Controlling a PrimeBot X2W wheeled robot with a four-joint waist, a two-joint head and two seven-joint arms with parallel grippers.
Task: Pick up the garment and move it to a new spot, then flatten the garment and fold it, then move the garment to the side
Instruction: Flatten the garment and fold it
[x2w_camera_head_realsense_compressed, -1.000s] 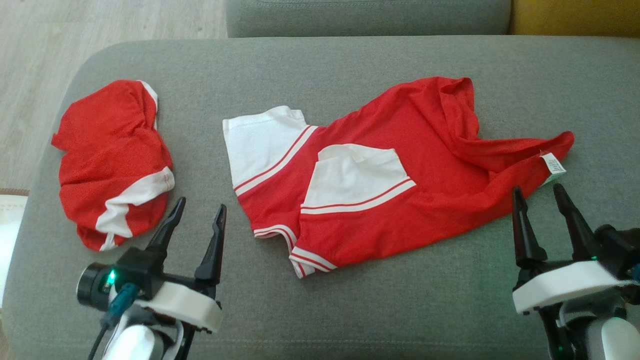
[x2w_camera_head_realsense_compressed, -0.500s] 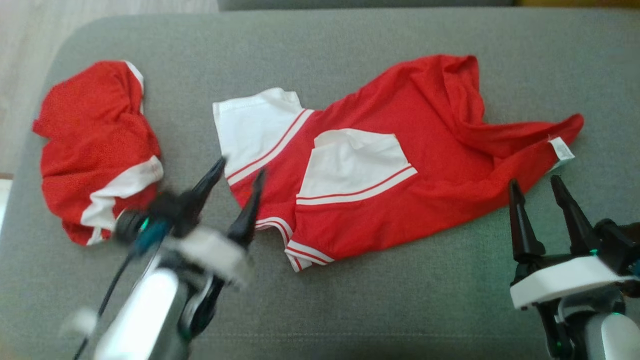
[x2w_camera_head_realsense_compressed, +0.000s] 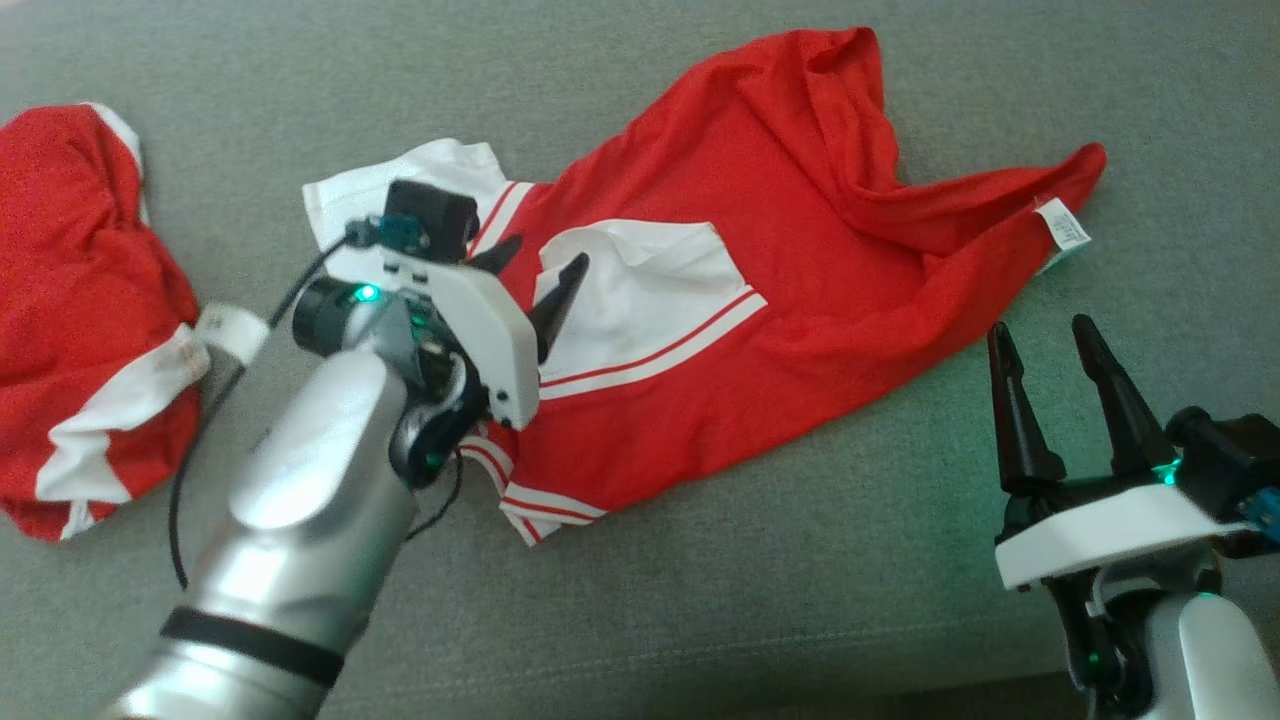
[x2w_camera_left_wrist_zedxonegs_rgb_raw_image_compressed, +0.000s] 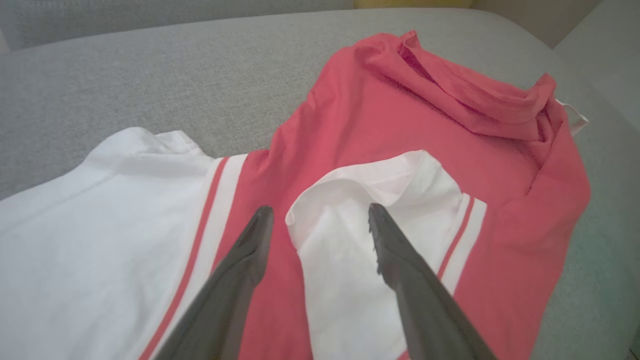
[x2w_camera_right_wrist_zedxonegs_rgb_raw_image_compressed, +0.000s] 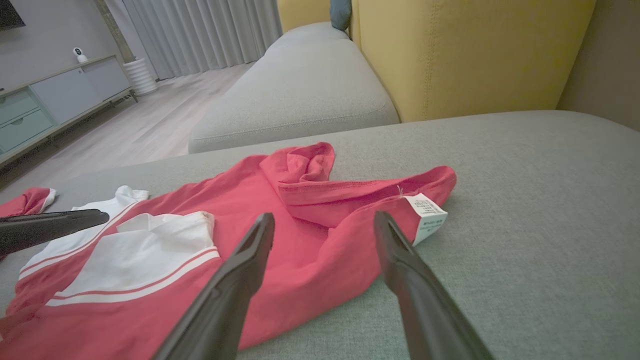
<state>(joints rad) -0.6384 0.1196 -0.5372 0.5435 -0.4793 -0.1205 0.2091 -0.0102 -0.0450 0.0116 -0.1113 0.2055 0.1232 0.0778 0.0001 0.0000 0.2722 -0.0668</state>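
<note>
My left claw (x2w_camera_head_realsense_compressed: 548, 252) is spread wide and holds nothing. It hangs over the red short-sleeved jersey with white sleeves and striped trim (x2w_camera_head_realsense_compressed: 780, 230), which lies rumpled on the grey woven sofa cushion (x2w_camera_head_realsense_compressed: 700, 580). Between this claw's fingers runs the curled edge of a white sleeve (x2w_camera_left_wrist_zedxonegs_rgb_raw_image_compressed: 350, 240) folded over the red body. One finger points over a red strip, the other over the white cloth. Whether the tips touch the fabric I cannot tell. Seen along the fingers, the jersey's other white sleeve (x2w_camera_left_wrist_zedxonegs_rgb_raw_image_compressed: 75, 225) lies flat just to their left. Ahead of the fingertips the red body runs away to a bunched, folded-over hem. Well to the left of the claw, apart from the jersey, sits a second crumpled red garment with white bands (x2w_camera_head_realsense_compressed: 70, 260).

My right claw (x2w_camera_head_realsense_compressed: 1037, 327) is spread as well and empty. It is over bare cushion just beside the jersey's near edge, not touching it. Just ahead of its fingertips, slightly to the right, a small white printed care label (x2w_camera_head_realsense_compressed: 1062, 222) hangs from the jersey's pointed red corner. Far beyond the fingertips rises a yellow upholstered backrest (x2w_camera_right_wrist_zedxonegs_rgb_raw_image_compressed: 450, 50).
</note>
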